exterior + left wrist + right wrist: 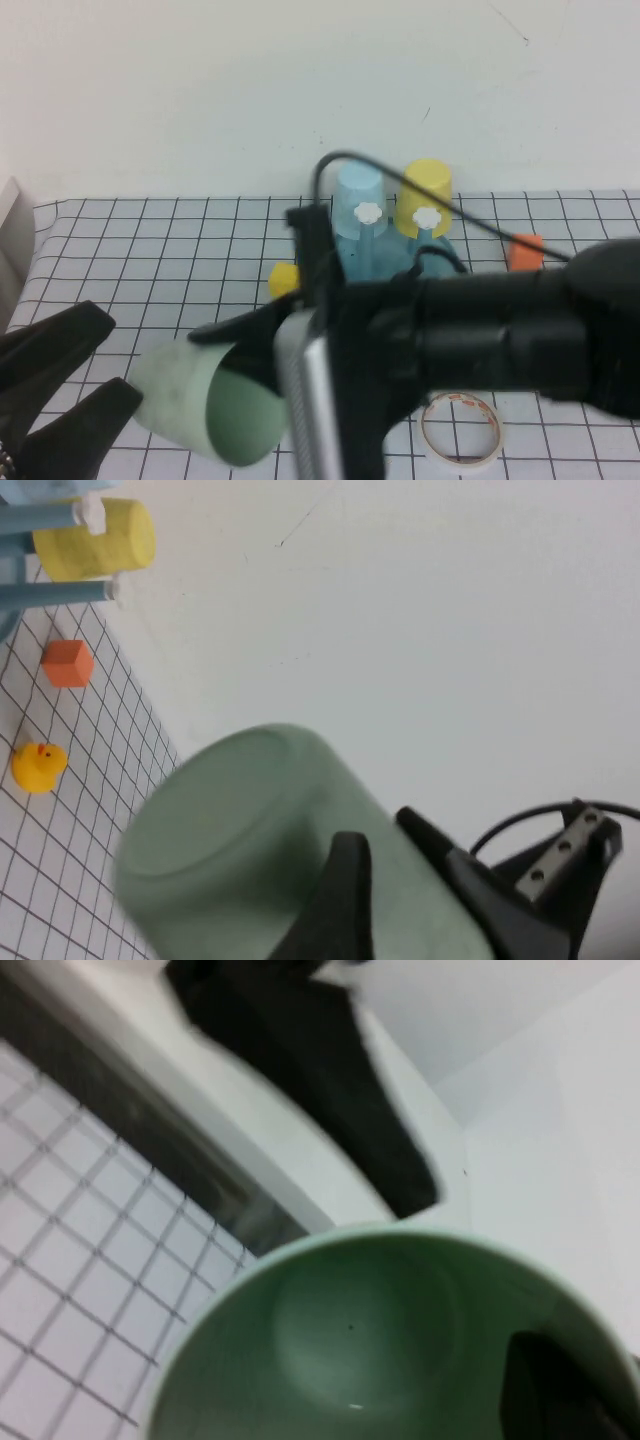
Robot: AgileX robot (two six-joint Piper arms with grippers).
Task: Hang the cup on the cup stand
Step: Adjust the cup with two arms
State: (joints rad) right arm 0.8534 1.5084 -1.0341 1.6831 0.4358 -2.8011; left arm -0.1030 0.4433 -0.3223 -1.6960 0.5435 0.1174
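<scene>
Behind cup (205,407): duck (284,279), perhaps block (525,252).

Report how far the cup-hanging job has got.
Done: the mint cup is off the table, lying sideways in the air. In hand: the right claw grips its rim, one finger inside; the left claw stands open beside its base. Left: carry it to the cup stand, where blue and yellow cups already hang.

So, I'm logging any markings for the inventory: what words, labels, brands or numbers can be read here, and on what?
Tape roll: reddish marks along its inner rim, too blurred to read.
Cup, light blue cup, yellow cup, cup stand: no text visible.
Left gripper and right gripper: no readable label.
</scene>
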